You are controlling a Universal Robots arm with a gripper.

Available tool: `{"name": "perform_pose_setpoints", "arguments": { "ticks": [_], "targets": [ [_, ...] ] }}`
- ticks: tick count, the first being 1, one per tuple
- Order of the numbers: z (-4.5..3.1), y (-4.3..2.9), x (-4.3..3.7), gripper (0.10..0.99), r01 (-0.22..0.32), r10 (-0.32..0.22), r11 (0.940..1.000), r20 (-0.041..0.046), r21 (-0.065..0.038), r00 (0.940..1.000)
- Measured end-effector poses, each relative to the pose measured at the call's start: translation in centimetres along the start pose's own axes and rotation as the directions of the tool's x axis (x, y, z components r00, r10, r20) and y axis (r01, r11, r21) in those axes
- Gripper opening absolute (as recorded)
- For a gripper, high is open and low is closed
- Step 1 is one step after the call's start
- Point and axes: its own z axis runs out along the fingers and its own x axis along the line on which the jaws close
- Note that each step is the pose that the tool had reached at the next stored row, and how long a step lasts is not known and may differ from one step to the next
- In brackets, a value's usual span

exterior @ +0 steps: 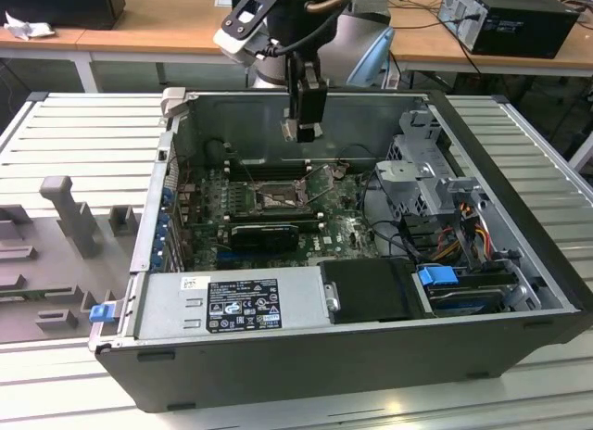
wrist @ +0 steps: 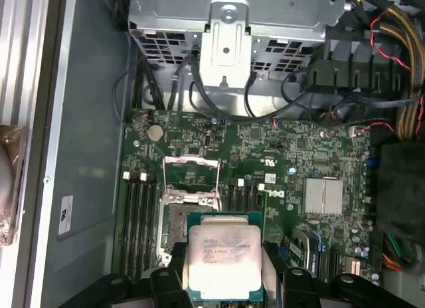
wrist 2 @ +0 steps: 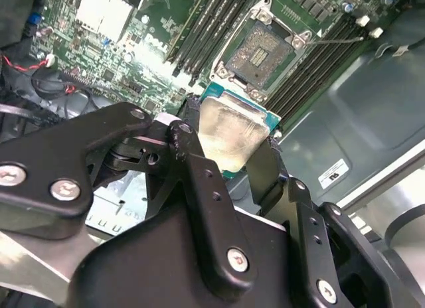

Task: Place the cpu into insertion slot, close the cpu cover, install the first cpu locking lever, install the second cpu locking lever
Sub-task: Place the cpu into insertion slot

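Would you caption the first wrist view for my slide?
Gripper holding the cpu over the insertion slot, cpu cover flipped open.

We see a pale grey desk (exterior: 83, 133) of ribbed metal slats, with a grey moulded tray (exterior: 56, 254) lying on it at the exterior view's left. Behind it stand wooden desks (exterior: 139, 33) on white legs. They carry a black computer tower (exterior: 514, 18), a dark box (exterior: 60, 2) and crumpled white paper (exterior: 26, 27).

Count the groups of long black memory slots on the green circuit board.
2: one group and another group flank the insertion slot on opposite sides; the cpu hides part of the second.
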Motion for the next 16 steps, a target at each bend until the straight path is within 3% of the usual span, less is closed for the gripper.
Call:
{"name": "perform_pose_setpoints", "arguments": {
  "ticks": [6,16],
  "targets": [
    [0.37,-0.71,0.11,0.525,-0.015,0.015,0.9999,0.0012,0.000,0.9999],
    [1.47,-0.88,0.10,0.525,-0.023,0.023,0.9997,0.0019,0.000,0.9997]
  ]
}}
